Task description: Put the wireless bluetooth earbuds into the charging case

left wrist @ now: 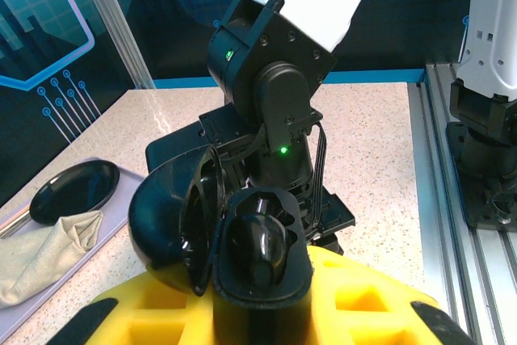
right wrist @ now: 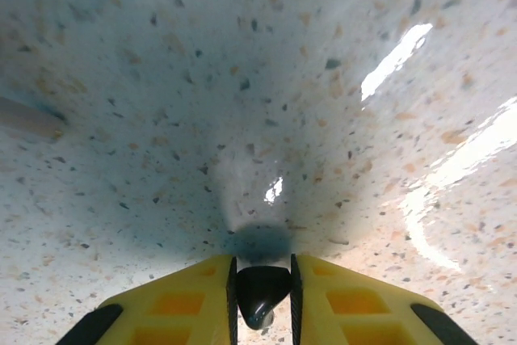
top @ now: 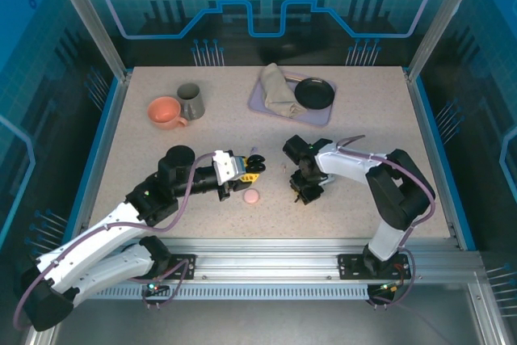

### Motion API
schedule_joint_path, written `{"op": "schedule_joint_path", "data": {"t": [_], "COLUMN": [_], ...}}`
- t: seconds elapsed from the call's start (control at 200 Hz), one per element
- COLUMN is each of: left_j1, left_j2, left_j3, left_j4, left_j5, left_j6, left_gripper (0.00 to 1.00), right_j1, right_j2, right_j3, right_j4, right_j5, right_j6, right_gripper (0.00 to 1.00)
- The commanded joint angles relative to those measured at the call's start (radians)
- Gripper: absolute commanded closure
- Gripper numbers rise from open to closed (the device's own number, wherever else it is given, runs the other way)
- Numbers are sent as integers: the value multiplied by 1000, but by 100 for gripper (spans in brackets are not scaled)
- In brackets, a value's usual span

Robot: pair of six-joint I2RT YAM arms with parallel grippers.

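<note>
My left gripper [top: 245, 169] is shut on an open black charging case [left wrist: 258, 252], gripped between its yellow fingers [left wrist: 363, 305]. The case's lid [left wrist: 166, 216] hangs open to the left, and a glossy black bud [left wrist: 260, 248] seems to sit in its well. Just right of it, my right gripper [top: 308, 193] points down at the table. In the right wrist view that gripper [right wrist: 262, 288] is part open around a small black earbud [right wrist: 261, 292], just above the speckled tabletop. A pale pink round case [top: 251, 196] lies between the two grippers, nearer the front edge.
A pink mug [top: 165, 111] and a grey mug [top: 191, 101] stand at the back left. A lilac tray [top: 260, 104] at the back centre carries a beige cloth [top: 279, 90] and a black dish [top: 314, 93]. The right arm's wrist [left wrist: 279, 94] looms close behind the case.
</note>
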Motion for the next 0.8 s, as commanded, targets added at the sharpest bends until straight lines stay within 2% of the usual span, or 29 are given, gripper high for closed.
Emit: {"op": "schedule_joint_path", "data": {"t": [0.0,0.295,0.515,0.795], "left_j1": [-4,-4,-6,-8], "left_j2": [-11,42,117,238], "left_j3": [-15,-65,-64,-1], "left_j4": [59,178,251,322], "left_j5": [14,-21,-24,-19], "left_j6": [-33,-198,-280,-318], "left_gripper": [100,100,100,100], "right_j1": [2,6,9,11], "right_j2": [-76,-275,-508,-698], "right_j3": [-7,-53,-65,8], "right_j4": [-67,-50,68,156], "right_j5": [107,235,347,336], "right_j6": [-35,-128,-367,-656], "right_gripper": [76,76,76,76]}}
